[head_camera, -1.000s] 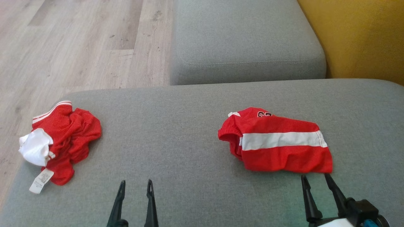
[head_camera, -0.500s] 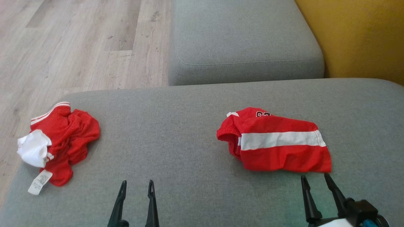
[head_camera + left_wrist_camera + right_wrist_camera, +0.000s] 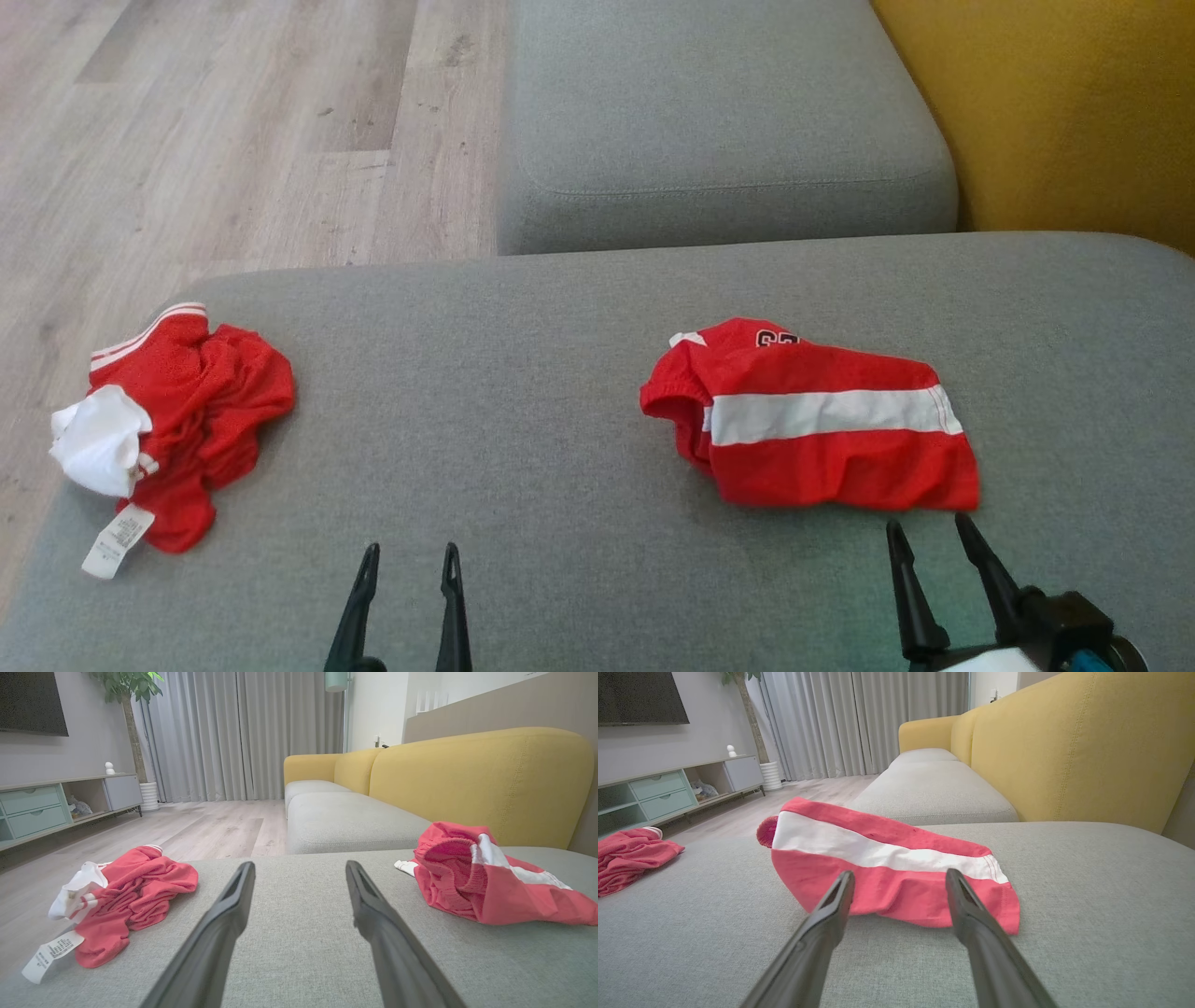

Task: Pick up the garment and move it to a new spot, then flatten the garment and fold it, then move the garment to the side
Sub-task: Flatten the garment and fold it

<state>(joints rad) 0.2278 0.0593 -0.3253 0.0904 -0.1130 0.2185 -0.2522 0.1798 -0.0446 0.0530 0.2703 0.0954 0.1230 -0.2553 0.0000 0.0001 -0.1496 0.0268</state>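
Jaws on both grippers stand released and empty, the right gripper (image 3: pixel 926 523) just short of the near hem of the striped garment (image 3: pixel 822 420), the left gripper (image 3: pixel 411 549) over bare sofa seat (image 3: pixel 523 392). Striped garment: right half of the seat, long axis left-right along its white band, gathered waistband toward the robot's left; probably best pinched low at the near right corner, taking cloth only. Crumpled garment (image 3: pixel 187 411): far left edge, well apart.

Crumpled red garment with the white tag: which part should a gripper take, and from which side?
Likely the raised folds of the crumpled garment facing the left gripper, approached from that side: they bunch off the cushion, giving cloth to pinch.
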